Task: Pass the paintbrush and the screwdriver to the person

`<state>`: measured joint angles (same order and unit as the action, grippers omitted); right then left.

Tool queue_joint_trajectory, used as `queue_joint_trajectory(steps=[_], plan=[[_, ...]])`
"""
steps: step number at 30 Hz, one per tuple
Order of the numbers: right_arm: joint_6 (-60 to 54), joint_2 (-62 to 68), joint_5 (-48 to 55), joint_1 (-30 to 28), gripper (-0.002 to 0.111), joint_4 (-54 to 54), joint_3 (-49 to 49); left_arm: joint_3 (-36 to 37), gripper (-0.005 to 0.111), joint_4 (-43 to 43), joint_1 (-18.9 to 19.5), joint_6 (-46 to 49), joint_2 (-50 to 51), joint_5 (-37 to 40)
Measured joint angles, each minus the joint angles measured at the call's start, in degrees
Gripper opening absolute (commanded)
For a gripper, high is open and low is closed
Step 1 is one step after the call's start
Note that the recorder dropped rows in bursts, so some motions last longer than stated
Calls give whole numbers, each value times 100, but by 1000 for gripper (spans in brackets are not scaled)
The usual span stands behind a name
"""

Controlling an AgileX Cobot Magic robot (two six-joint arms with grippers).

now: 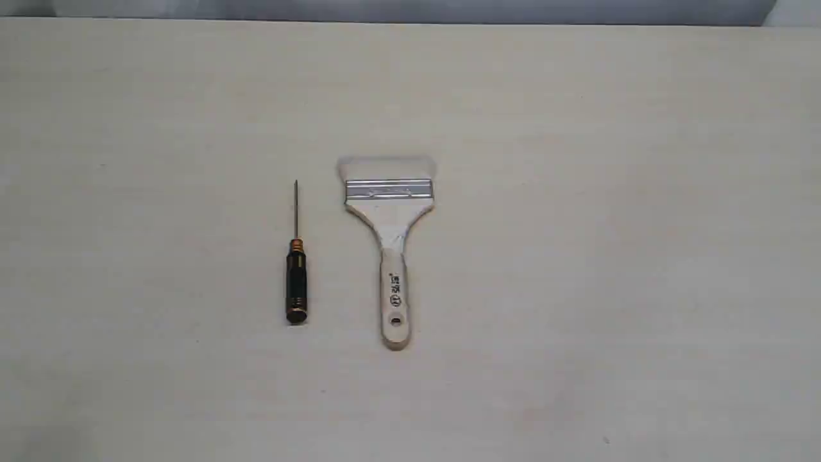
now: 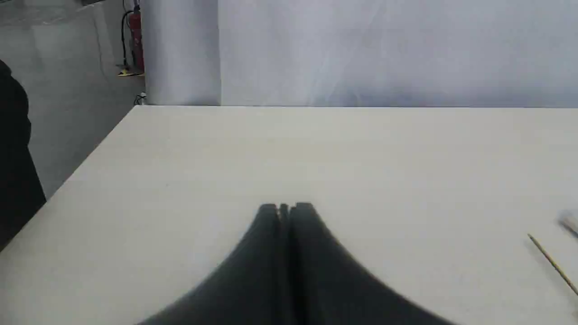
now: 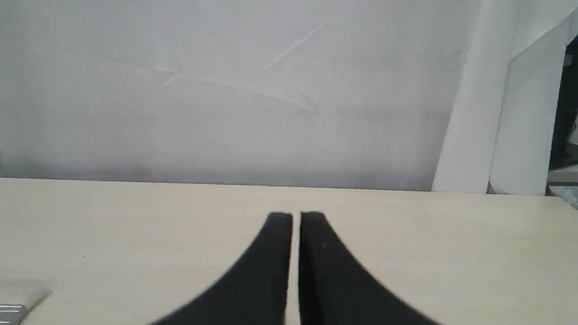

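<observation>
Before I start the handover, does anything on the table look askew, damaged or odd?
Nothing stands out. The screwdriver and the paintbrush lie flat on the table, parallel and apart, neither visibly damaged.

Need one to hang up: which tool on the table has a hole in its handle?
The paintbrush, the wide one with pale bristles: its wooden handle has a dark hole near the end. The slim black-handled screwdriver shows none.

Robot end pieces: two pairs of matte black fingers.
The left gripper (image 2: 284,208) is charcoal-black and blurred, broad at the base, curving in to narrow squared tips; the right gripper (image 3: 295,216) has the same form, deeper black, with smooth faces.
</observation>
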<state>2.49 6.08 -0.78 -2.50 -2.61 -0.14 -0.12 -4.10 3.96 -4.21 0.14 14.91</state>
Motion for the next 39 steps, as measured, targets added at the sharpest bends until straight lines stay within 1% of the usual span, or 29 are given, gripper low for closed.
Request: queue_joint_trajectory(steps=[9, 14, 18, 19, 21, 23, 24, 26, 28, 30, 32, 34, 37, 39], plan=[[0, 0, 0, 0, 4, 68, 0, 0, 0, 0, 0, 0, 0, 0], [0, 0, -27, 0, 4, 711, 0, 0, 0, 0, 0, 0, 0, 0], [43, 0, -253, 0, 4, 1165, 0, 0, 0, 0, 0, 0, 0, 0], [140, 0, -338, 0, 5, 1201, 0, 0, 0, 0, 0, 0, 0, 0], [383, 0, -447, 125, 10, 1243, -45, 0, 0, 0, 0, 0, 0, 0], [633, 0, -524, 410, 24, 1147, -257, 0, 0, 0, 0, 0, 0, 0], [688, 0, -561, 566, 28, 1079, -389, 0, 0, 0, 0, 0, 0, 0], [754, 80, -594, 1035, 46, 939, -803, 0, 0, 0, 0, 0, 0, 0], [754, 311, -532, 1561, 53, 833, -1245, 0, 0, 0, 0, 0, 0, 0], [743, 652, -249, 2034, 53, 604, -1807, 0, 0, 0, 0, 0, 0, 0], [721, 1274, 229, 2576, 53, 398, -2447, 0, 0, 0, 0, 0, 0, 0], [709, 1852, 766, 2915, 53, 293, -3086, 0, 0, 0, 0, 0, 0, 0], [657, 3155, 1729, 3429, 53, 209, -4206, 0, 0, 0, 0, 0, 0, 0], [635, 3983, 2252, 3673, 53, 92, -4874, 0, 0, 0, 0, 0, 0, 0]])
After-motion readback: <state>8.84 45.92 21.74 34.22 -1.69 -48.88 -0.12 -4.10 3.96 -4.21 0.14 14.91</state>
